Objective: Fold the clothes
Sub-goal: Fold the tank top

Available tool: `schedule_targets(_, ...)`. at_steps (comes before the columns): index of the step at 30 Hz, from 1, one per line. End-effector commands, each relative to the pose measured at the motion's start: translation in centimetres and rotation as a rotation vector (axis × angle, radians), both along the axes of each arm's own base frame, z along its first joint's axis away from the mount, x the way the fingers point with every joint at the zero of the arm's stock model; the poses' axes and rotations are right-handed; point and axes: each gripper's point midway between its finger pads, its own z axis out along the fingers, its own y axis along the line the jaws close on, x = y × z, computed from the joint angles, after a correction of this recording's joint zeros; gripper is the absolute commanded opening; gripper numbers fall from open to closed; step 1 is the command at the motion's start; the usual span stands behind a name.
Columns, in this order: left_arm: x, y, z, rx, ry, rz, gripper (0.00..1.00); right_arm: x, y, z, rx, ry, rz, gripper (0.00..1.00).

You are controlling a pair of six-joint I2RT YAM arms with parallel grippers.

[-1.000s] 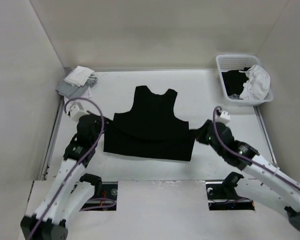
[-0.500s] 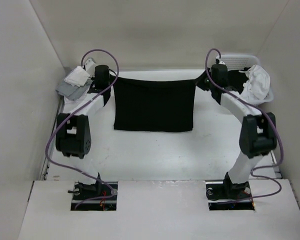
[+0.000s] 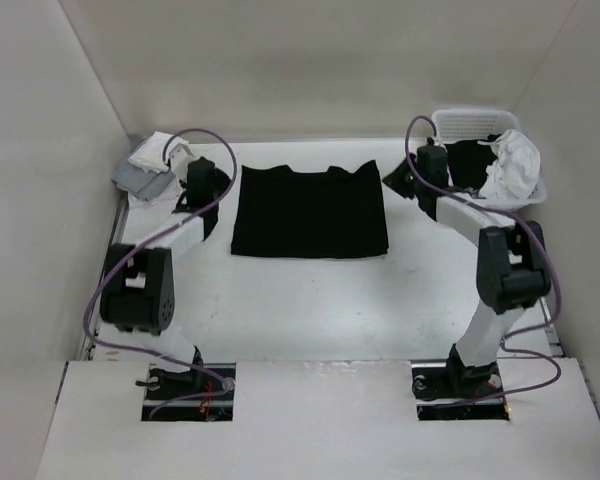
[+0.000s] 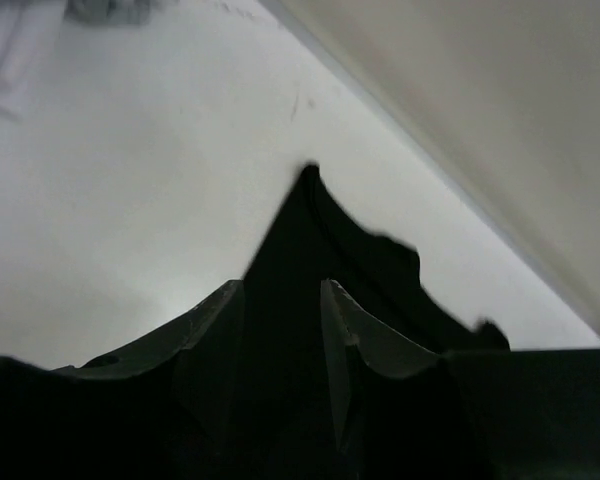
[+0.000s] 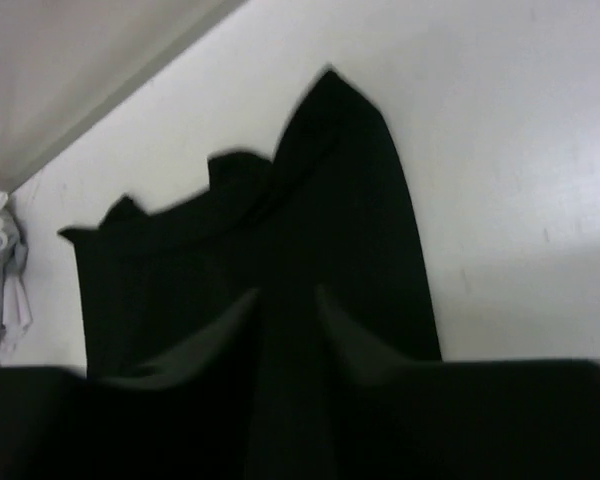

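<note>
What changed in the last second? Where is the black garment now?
Both arms swung from the near hem to the far side, carrying that hem over the top: the black garment now lies folded in half. The left hand and right hand are at its far corners, fingers parted, apparently having let go. The white basket and the pile of cloths stayed put.

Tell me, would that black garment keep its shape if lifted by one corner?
Probably not: the black garment lies flat in soft layers with a wavy far edge, so it would likely droop. It looks thin, so it is probably light.
</note>
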Motion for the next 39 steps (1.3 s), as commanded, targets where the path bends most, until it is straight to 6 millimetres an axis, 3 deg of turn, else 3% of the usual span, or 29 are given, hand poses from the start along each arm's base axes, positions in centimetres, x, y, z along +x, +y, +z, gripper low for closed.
schedule_targets(1, -5.4, -2.4, 1.0, -0.036, -0.086, -0.039, 0.35, -4.0, 0.9, 3.2, 0.026, -0.125, -0.011, 0.10)
schedule_targets(2, -6.9, -2.3, -0.1, -0.035, -0.064, -0.040, 0.35, -5.6, 1.2, 2.5, 0.027, -0.117, -0.003, 0.02)
schedule_targets(5, -10.9, -2.6, -3.5, -0.065, 0.024, -0.099, 0.36, -10.0, 0.9, 0.6, 0.008, -0.095, -0.010, 0.03)
schedule_targets(7, -12.6, -2.7, -5.2, -0.127, 0.073, -0.123, 0.37, -12.1, 0.2, -0.5, -0.002, -0.083, -0.033, 0.13)
schedule_targets(10, -13.8, -3.1, -6.4, -0.177, 0.115, -0.157, 0.39, -14.7, -0.7, -2.1, -0.013, -0.058, -0.050, 0.36)
schedule_targets(14, -14.5, -3.6, -8.3, -0.173, 0.173, -0.181, 0.40, -16.3, -1.3, -3.4, -0.026, -0.039, -0.053, 0.42)
schedule_targets(20, -16.1, -3.1, -11.7, -0.179, 0.267, -0.162, 0.32, -17.1, -1.7, -5.5, -0.032, 0.002, -0.057, 0.44)
schedule_targets(29, -17.8, -1.7, -14.0, -0.152, 0.335, -0.119, 0.31, -16.5, -1.2, -6.6, -0.038, 0.036, -0.047, 0.53)
schedule_targets(39, -18.2, -1.5, -14.2, -0.153, 0.355, -0.116, 0.30, -15.7, -0.6, -7.4, -0.034, 0.075, -0.033, 0.55)
